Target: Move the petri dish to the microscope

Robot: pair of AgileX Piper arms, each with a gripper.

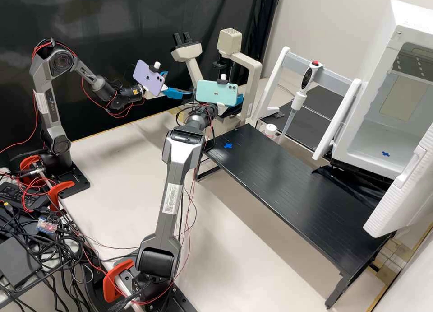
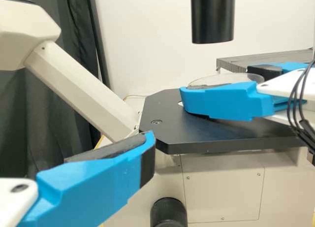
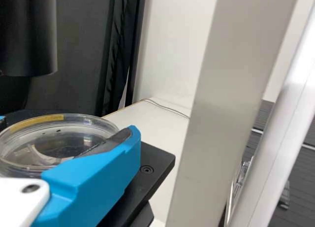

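Spotting our right gripper (image 1: 240,99) and open, empty left gripper (image 1: 179,84) by the microscope (image 1: 229,41), high view!
Wrist views show us right fingers (image 3: 98,175) pinching the dish (image 3: 54,138) above the stage (image 2: 197,131).

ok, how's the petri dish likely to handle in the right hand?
Likely stiff and light: the petri dish is clear and thin-walled. It may slip, since the right hand grips only its smooth curved sides. Low and wide, so if pushed it should slide sooner than tip.
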